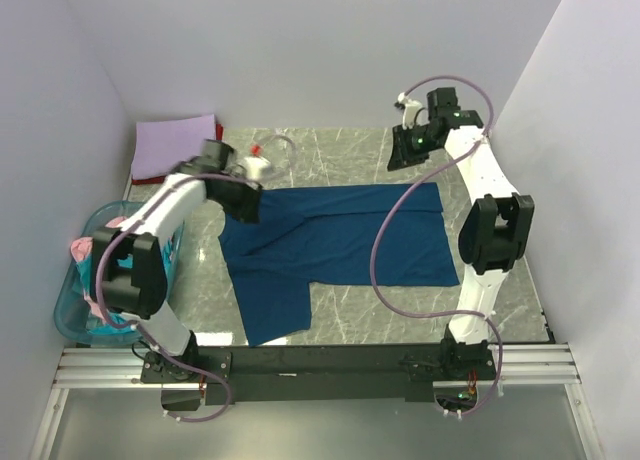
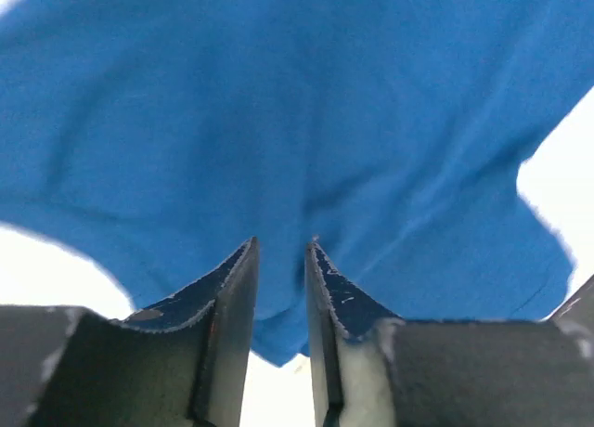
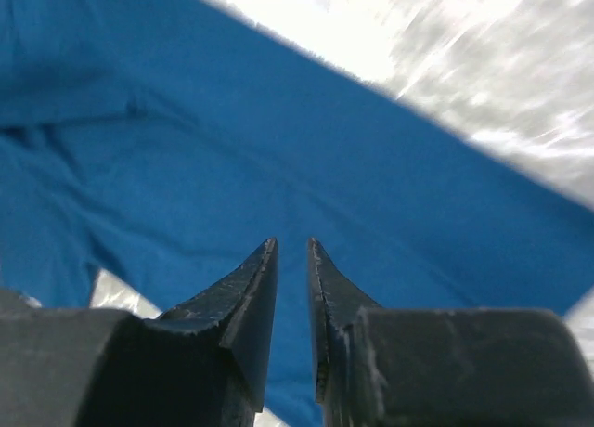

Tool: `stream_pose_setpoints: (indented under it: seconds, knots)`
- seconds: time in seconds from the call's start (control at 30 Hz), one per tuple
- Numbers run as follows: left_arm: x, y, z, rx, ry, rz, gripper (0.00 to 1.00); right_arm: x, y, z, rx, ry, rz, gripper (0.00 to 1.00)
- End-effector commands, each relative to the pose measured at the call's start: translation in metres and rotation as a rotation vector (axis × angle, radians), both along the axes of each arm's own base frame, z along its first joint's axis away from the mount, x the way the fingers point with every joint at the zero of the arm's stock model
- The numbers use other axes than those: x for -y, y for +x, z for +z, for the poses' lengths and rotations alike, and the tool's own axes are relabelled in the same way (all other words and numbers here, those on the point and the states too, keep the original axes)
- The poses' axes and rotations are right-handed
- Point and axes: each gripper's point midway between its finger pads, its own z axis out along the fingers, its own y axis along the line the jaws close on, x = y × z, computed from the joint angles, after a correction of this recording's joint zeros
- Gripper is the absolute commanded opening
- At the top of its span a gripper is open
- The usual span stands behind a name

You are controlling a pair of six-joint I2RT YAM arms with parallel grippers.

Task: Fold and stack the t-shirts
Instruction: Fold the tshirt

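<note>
My left gripper [image 2: 280, 243] fills the bottom of my left wrist view, fingers drawn to a slit and, as far as I can judge, empty above the dark blue t-shirt [image 2: 297, 121]. My right gripper [image 3: 292, 241] is likewise nearly together and holds nothing; it hangs above the cloth's far right corner. The shirt [image 1: 340, 245] lies spread mid-table [image 1: 340, 150], one sleeve pointing toward my bases, creases running across the cloth. It should handle light and limp: it will sag, drag and bunch, never hold a line by itself, so I would take it at hems and corners, both grippers level. Beyond it, a folded lavender t-shirt [image 1: 175, 145] sits at the far left corner, and the blue basket [image 1: 75, 320] stands beside my left arm
</note>
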Motion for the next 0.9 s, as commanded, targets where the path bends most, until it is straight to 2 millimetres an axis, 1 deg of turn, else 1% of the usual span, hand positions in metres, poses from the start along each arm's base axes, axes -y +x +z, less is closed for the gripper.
stream_pose_setpoints:
  seconds: [0.0, 0.03, 0.07, 0.1, 0.13, 0.2, 0.23, 0.27, 0.33, 0.43, 0.57, 0.67, 0.77, 0.8, 0.87]
  knots:
    - [0.018, -0.015, -0.015, 0.064, 0.194, -0.164, 0.34, -0.003, -0.015, -0.032, -0.122, 0.029, -0.005, 0.26]
    - [0.023, -0.015, -0.024, 0.043, 0.207, -0.163, 0.37, -0.003, -0.016, -0.034, -0.124, 0.024, -0.006, 0.25]
    - [0.03, -0.014, -0.027, 0.051, 0.214, -0.171, 0.39, -0.003, -0.016, -0.034, -0.119, 0.024, -0.007, 0.25]
    - [0.03, -0.009, -0.03, 0.061, 0.244, -0.162, 0.41, -0.001, -0.019, -0.036, -0.125, 0.019, -0.012, 0.25]
    - [0.032, -0.008, -0.04, 0.046, 0.262, -0.162, 0.45, 0.001, -0.019, -0.037, -0.124, 0.01, -0.017, 0.25]
    - [0.04, -0.007, -0.046, 0.055, 0.278, -0.183, 0.48, 0.006, -0.02, -0.037, -0.118, -0.005, -0.028, 0.24]
    - [0.042, -0.007, -0.054, 0.043, 0.293, -0.186, 0.49, 0.008, -0.021, -0.038, -0.12, -0.009, -0.031, 0.24]
    - [0.046, -0.007, -0.056, 0.049, 0.299, -0.196, 0.49, 0.011, -0.022, -0.037, -0.119, -0.015, -0.035, 0.24]
    - [0.046, -0.008, -0.068, 0.031, 0.329, -0.198, 0.5, 0.018, -0.023, -0.037, -0.117, -0.018, -0.046, 0.24]
    - [0.046, -0.001, -0.075, 0.035, 0.348, -0.181, 0.52, 0.027, -0.025, -0.038, -0.128, -0.012, -0.063, 0.24]
    - [0.041, 0.006, -0.079, 0.053, 0.383, -0.169, 0.53, 0.029, -0.029, -0.039, -0.139, -0.007, -0.061, 0.24]
    - [0.039, 0.007, -0.085, 0.045, 0.402, -0.177, 0.52, 0.03, -0.03, -0.039, -0.133, -0.013, -0.063, 0.24]
    - [0.037, 0.009, -0.088, 0.05, 0.41, -0.174, 0.46, 0.032, -0.03, -0.038, -0.131, -0.017, -0.063, 0.24]
    - [0.038, 0.009, -0.087, 0.05, 0.409, -0.176, 0.39, 0.033, -0.029, -0.038, -0.131, -0.019, -0.064, 0.24]
    - [0.037, 0.01, -0.085, 0.05, 0.406, -0.174, 0.32, 0.033, -0.03, -0.037, -0.129, -0.021, -0.063, 0.24]
